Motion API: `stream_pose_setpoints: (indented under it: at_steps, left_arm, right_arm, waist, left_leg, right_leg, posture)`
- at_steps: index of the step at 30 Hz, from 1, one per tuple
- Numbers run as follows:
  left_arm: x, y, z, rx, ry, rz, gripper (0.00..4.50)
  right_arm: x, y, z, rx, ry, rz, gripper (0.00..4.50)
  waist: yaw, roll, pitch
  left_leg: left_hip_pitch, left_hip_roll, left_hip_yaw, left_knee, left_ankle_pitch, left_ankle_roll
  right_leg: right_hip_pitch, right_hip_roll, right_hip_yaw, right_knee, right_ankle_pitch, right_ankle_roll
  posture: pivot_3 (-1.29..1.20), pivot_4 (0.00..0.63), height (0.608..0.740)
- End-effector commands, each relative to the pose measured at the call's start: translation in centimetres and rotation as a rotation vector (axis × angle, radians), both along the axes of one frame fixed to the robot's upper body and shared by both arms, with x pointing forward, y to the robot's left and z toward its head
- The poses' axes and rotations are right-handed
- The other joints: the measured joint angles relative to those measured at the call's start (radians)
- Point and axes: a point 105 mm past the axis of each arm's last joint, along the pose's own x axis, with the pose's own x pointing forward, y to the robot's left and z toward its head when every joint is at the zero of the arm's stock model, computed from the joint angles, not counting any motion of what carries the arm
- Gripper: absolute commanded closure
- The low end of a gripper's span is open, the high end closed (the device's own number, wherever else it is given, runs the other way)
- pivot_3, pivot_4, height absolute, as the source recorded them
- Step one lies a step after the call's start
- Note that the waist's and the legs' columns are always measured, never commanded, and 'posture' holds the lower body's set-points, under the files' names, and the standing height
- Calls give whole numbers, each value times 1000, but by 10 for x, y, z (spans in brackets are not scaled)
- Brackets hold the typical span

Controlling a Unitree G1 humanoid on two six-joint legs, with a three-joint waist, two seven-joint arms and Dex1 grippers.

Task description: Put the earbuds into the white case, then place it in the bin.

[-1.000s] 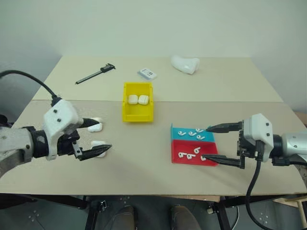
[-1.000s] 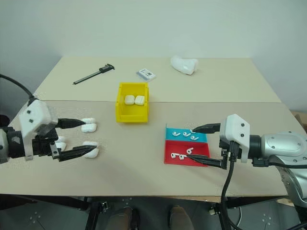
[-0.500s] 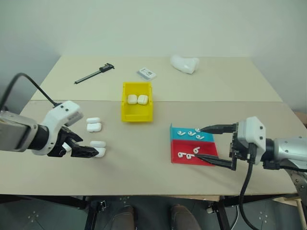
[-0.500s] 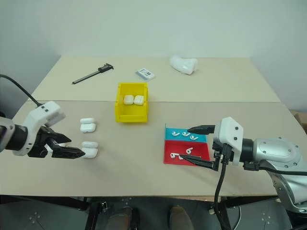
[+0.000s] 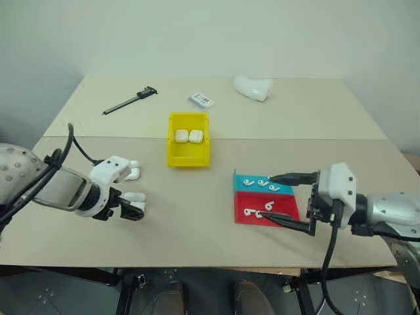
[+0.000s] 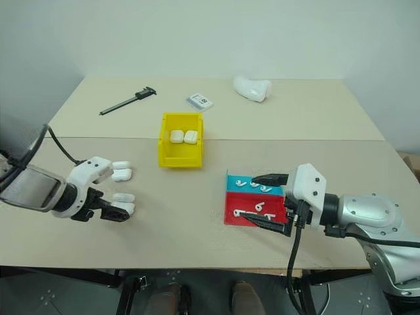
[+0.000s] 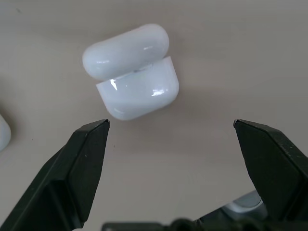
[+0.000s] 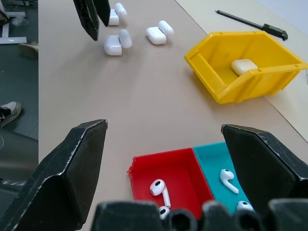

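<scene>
1. Hovering released, the left hand [image 7: 171, 127] points down over an open white case [image 7: 131, 71] on the surface [image 5: 197, 210].
2. Right hand [image 5: 283, 200], also released, brackets the earbuds [image 5: 258, 211].
3. Bin [image 5: 188, 152] sits mid-surface.

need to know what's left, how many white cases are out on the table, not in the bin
3: one open case lies under the left hand, one sits just behind it, and another is partly hidden by that hand. More may be hidden.

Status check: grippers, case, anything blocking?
Left gripper open over an open white case. Right gripper open above the earbud trays. Nothing blocking.
</scene>
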Motion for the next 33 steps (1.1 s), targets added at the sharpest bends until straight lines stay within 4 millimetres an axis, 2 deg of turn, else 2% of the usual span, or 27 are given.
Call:
stream_pose_setpoints:
  at_steps: [1,8,16,28,33]
  left_arm:
    - [10,-3,5,12,-48,62,0]
    - [27,-8,-5,41,-61,136,0]
    - [33,-13,-17,64,-28,155,0]
    - [21,-14,-30,108,42,95,0]
    - [24,-13,-34,133,40,120,0]
  right_arm:
    - [-4,6,7,11,-45,15,53]
    - [-5,10,6,21,-48,16,53]
    - [-6,12,6,30,-55,12,53]
    - [-7,14,5,46,-44,10,53]
    - [-7,14,5,46,-44,7,53]
  waist:
    - [1,0,0]
    - [10,0,0]
    - [17,0,0]
    - [17,0,0]
    - [17,0,0]
  left_leg:
    - [0,0,0,0,0,0]
    - [1,-1,1,0,1,-1]
    - [0,-2,1,0,1,-2]
    - [1,-2,1,0,1,-2]
    - [1,-2,1,0,1,-2]
  right_leg:
    - [0,0,0,0,0,0]
    - [1,1,0,0,0,0]
    - [1,0,0,0,0,0]
    - [1,0,0,0,0,0]
    - [1,0,0,0,0,0]
  posture:
    - [0,150,740]
    - [0,150,740]
    - [0,150,740]
    - [0,150,740]
    - [0,150,740]
